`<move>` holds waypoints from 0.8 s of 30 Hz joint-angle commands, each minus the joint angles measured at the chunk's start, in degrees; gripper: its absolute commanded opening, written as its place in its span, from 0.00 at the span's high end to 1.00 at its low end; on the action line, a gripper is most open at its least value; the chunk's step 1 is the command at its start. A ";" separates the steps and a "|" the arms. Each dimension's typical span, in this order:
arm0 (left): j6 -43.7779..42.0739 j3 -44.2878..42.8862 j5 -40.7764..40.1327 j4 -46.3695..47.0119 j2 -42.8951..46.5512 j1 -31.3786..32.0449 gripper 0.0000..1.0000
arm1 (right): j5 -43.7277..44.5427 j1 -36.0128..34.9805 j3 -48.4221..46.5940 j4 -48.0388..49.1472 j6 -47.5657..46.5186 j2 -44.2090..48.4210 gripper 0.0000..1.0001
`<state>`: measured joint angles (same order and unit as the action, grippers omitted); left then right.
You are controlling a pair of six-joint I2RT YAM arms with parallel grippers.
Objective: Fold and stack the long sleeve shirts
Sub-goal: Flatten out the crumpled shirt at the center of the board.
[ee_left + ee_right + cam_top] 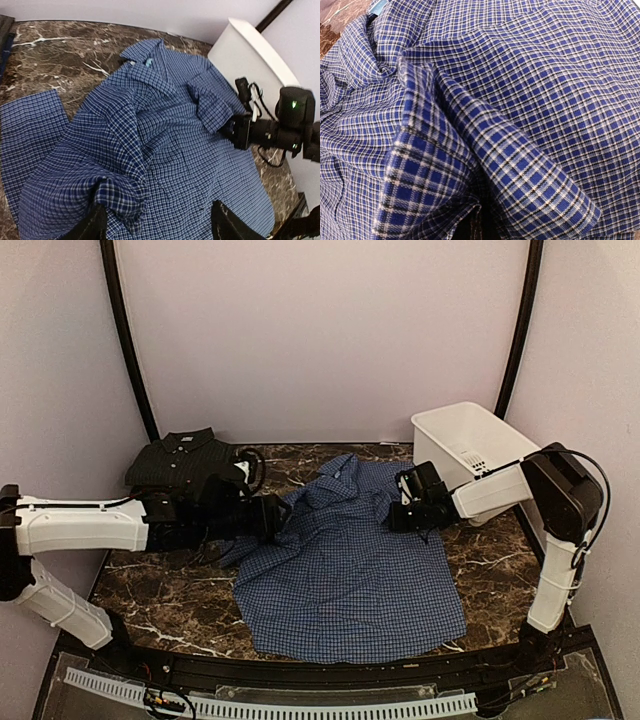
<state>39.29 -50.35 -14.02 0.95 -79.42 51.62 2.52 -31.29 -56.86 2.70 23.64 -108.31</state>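
Observation:
The blue long sleeve shirt (345, 570) with fine white check lies spread and rumpled mid-table, collar toward the back. My left gripper (283, 516) is at its left side, open; its dark fingers (92, 227) stand wide apart over the cloth, with a loose fold (117, 192) lying beside the left one. My right gripper (398, 508) is shut on a raised fold of the blue shirt (212, 107) at its right side. Checked cloth (485, 130) fills the right wrist view and hides those fingers. A dark checked shirt (178, 457) lies folded at the back left.
A white plastic basket (470, 445) stands at the back right, just behind the right arm. The marble table (170, 590) shows bare around the shirt, left and right. A black cable loops (255, 468) beside the dark shirt.

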 commanded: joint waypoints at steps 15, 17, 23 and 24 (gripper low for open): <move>15.36 15.78 0.10 -15.21 8.62 -16.31 0.32 | -1.07 -1.53 0.72 -10.08 -1.38 -0.85 1.00; 14.38 15.66 0.42 -13.80 6.35 -17.55 0.32 | -1.27 -1.71 0.79 -9.85 -1.30 -0.78 1.00; 8.59 8.18 -0.55 -10.72 -3.61 -21.95 0.32 | -0.99 -2.00 0.91 -9.97 -1.17 0.08 1.00; 7.77 5.46 -0.78 -10.67 -6.51 -22.37 0.32 | -0.93 -1.95 0.99 -9.96 -1.14 0.50 1.00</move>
<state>51.94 -37.74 -14.20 -12.56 -79.64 31.44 2.57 -32.27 -57.45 0.67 22.76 -107.68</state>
